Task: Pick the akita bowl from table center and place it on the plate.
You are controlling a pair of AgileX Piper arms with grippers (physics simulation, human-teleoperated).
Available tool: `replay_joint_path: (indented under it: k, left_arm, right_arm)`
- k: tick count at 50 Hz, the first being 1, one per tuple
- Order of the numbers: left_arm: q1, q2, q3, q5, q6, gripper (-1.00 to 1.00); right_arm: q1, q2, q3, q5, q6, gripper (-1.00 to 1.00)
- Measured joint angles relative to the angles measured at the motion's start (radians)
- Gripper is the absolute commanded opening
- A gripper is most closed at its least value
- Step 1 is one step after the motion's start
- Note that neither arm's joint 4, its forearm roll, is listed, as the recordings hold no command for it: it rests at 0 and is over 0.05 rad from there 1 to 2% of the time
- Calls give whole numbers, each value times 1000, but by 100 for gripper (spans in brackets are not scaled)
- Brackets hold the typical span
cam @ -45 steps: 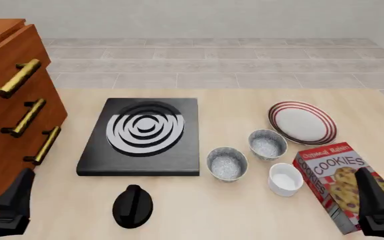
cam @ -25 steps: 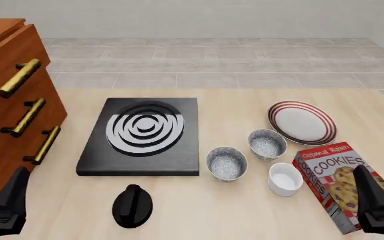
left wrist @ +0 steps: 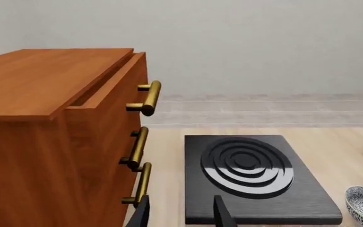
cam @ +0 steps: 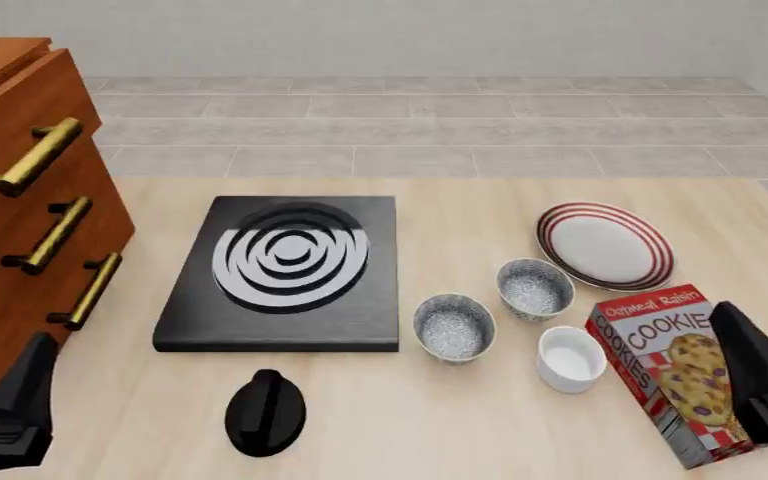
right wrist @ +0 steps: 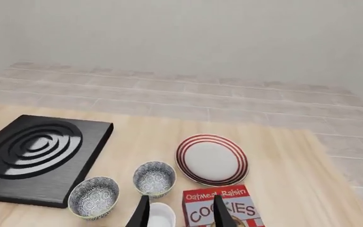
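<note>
Two akita bowls stand right of the stove. The one nearer the table's middle (cam: 454, 326) (right wrist: 94, 196) sits by the stove's front right corner; its twin (cam: 535, 288) (right wrist: 154, 178) is closer to the plate. The red-striped white plate (cam: 604, 245) (right wrist: 211, 159) lies at the back right and holds nothing. My left gripper (cam: 17, 400) (left wrist: 181, 217) is low at the front left, open and holding nothing. My right gripper (cam: 758, 375) (right wrist: 180, 215) hangs open over the cookie box at the front right, well short of both bowls.
A black stove plate (cam: 287, 270) fills the middle left, with a black knob (cam: 265, 411) in front of it. A white ramekin (cam: 572, 358) and a cookie box (cam: 671, 375) sit at the front right. A wooden drawer cabinet (cam: 24, 220) stands along the left.
The right gripper has crept forward and a little up over the cookie box. The left gripper shifted slightly left early on, then held still. Bowls and plate have not moved.
</note>
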Motion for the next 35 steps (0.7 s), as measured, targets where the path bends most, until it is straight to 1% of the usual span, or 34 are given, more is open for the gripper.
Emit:
replay_joint_path:
  k: [6,11,24,35]
  left_arm:
    - [-2,10,0,-5,-2,100]
    - [-2,20,0,-10,-1,100]
    - [-4,72,1,-36,3,100]
    - [-7,108,1,-56,0,100]
  right_arm:
    - [28,38,-49,37,-29,100]
    - [45,80,-69,41,-59,100]
    - [118,184,-128,60,-155,100]
    - [181,262,-208,115,-225,100]
